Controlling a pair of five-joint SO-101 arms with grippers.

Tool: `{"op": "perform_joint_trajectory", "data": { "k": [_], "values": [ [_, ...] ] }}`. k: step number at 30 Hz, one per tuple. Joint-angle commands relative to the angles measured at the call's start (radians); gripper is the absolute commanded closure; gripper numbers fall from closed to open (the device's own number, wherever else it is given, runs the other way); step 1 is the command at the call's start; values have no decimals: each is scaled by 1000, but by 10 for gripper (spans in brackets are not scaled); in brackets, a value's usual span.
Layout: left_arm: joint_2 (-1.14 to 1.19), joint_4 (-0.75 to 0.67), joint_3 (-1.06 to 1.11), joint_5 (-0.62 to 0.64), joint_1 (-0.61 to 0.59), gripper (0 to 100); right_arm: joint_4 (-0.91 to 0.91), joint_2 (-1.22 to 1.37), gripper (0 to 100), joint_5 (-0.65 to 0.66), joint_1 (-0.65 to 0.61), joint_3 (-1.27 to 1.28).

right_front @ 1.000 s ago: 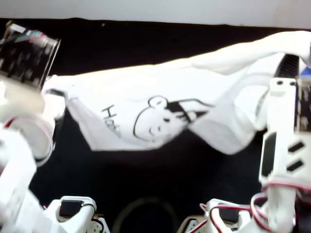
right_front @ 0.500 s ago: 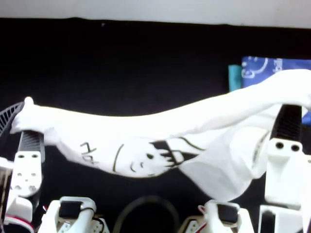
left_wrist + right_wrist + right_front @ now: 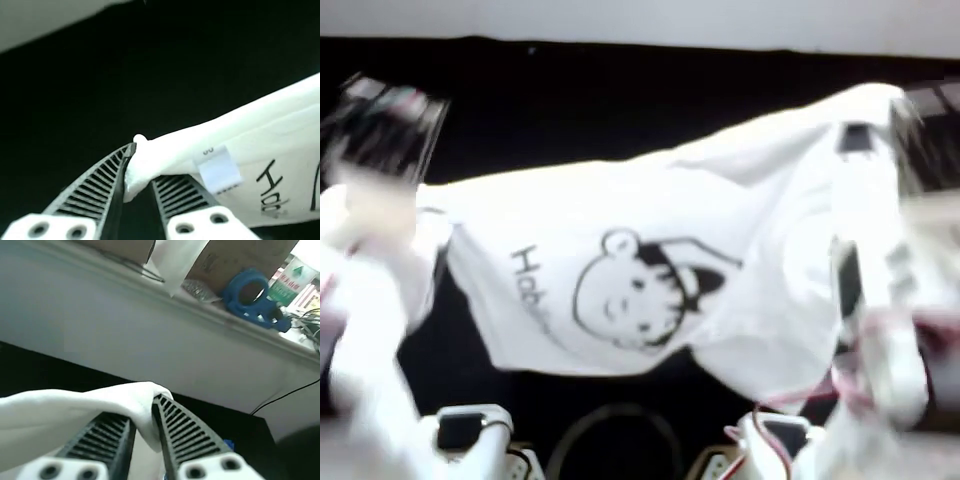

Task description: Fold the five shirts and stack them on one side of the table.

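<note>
Between the left claw (image 3: 132,159) and right claw (image 3: 146,410), the shirt (image 3: 620,230) now hangs lower.

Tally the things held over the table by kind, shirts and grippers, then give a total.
white shirt: 1
grippers: 2, the left gripper and the right gripper, each with jaws shut on the shirt
Total: 3

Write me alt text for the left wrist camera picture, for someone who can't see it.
The left gripper pinches a bunched edge of a white shirt between its ribbed fingers, against a black table. A small label and black lettering show on the cloth near the grip.
</note>
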Motion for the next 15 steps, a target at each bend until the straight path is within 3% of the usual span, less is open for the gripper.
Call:
{"op": "perform_joint_trajectory", "data": {
  "k": [1,8,15],
  "values": [
    [84,-69,65,-15,-8,991,-114,64,993,-11,-59,165],
    [302,-258,22,-15,-8,991,-355,283,993,-11,-74,255],
    [545,-276,-286,-17,-10,991,-392,521,993,-12,-76,-12]
  ]
}}
